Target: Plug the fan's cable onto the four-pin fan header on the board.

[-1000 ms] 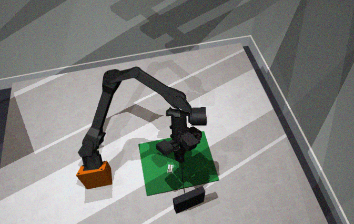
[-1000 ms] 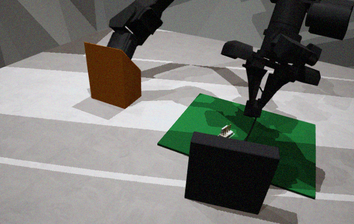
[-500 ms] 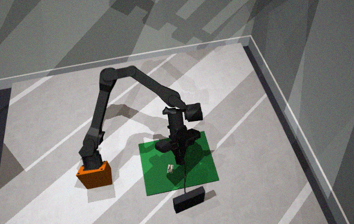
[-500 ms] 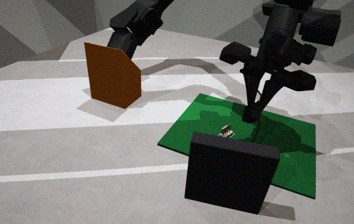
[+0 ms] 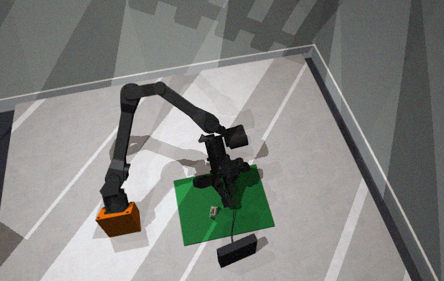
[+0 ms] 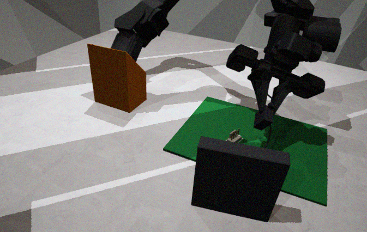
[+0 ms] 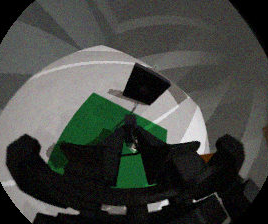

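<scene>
My gripper (image 5: 227,201) (image 6: 264,116) (image 7: 130,127) is shut on the cable's plug, which cannot be told apart from the dark fingertips. It is above the green board (image 5: 192,230) (image 6: 308,172) (image 7: 85,125), to the right of the header in the top and exterior views. The pale four-pin header (image 5: 214,212) (image 6: 235,138) stands on the board with its pins bare, apart from the plug. The thin black cable (image 5: 232,226) (image 6: 270,135) (image 7: 134,107) runs from the fingertips to the black fan block (image 5: 237,252) (image 6: 239,178) (image 7: 146,86).
The fan block stands just beyond the board's edge and hides part of the board in the exterior view. The orange arm base (image 5: 122,221) (image 6: 111,77) stands to the left of the board. The arm's shadows fall across the board.
</scene>
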You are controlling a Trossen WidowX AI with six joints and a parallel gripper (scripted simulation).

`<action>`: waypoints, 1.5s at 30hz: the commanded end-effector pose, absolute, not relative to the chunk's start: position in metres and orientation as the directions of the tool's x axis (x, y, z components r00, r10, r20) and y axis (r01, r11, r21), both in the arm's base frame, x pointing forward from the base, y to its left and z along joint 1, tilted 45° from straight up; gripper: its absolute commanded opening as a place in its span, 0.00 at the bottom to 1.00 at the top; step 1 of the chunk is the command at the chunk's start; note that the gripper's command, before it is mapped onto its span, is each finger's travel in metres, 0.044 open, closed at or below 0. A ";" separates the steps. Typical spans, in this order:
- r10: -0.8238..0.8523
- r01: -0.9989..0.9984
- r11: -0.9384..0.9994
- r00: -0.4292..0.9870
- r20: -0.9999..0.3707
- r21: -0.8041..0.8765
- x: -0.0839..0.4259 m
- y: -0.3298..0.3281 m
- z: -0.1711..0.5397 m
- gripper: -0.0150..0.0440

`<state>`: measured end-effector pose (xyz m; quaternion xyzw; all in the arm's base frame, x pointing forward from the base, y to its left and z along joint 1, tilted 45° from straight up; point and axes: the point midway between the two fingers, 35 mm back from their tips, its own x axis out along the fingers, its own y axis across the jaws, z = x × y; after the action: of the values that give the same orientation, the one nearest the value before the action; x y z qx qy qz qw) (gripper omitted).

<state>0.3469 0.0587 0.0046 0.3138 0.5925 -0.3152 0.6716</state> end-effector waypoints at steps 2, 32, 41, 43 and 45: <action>-0.104 0.804 0.591 0.147 -0.984 0.057 0.347 0.060 0.007 0.25; -0.349 0.826 0.507 0.457 -0.818 0.245 0.345 0.070 0.032 0.25; -0.396 0.812 0.482 0.537 -0.745 0.330 0.343 0.073 0.042 0.25; -0.399 0.810 0.480 0.543 -0.739 0.336 0.342 0.073 0.043 0.25; -0.395 0.811 0.482 0.538 -0.744 0.330 0.343 0.072 0.043 0.25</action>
<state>0.3424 0.0741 0.0410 0.3429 0.3071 -0.3729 0.8056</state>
